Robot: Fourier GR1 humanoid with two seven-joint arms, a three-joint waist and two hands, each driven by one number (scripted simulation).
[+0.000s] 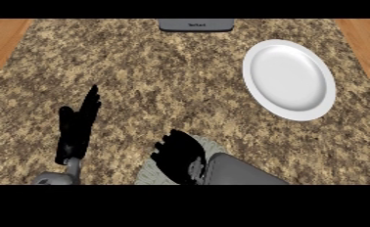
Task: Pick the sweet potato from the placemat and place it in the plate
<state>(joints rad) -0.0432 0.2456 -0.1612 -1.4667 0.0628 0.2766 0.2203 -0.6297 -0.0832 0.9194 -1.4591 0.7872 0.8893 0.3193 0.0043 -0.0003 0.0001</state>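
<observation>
My right hand (177,156) is low over the pale round placemat (214,146) at the bottom centre, its fingers curled downward. No part of the sweet potato shows; the hand covers the spot on the mat where it lies. The white plate (289,79) sits bare at the right, well apart from the hand, up and to its right. My left hand (78,125) rests open at the left with its fingers pointing up and holds nothing.
A grey appliance (196,25) stands at the counter's far edge, centre. Wooden strips (11,35) border the speckled granite counter (159,84) at both top corners.
</observation>
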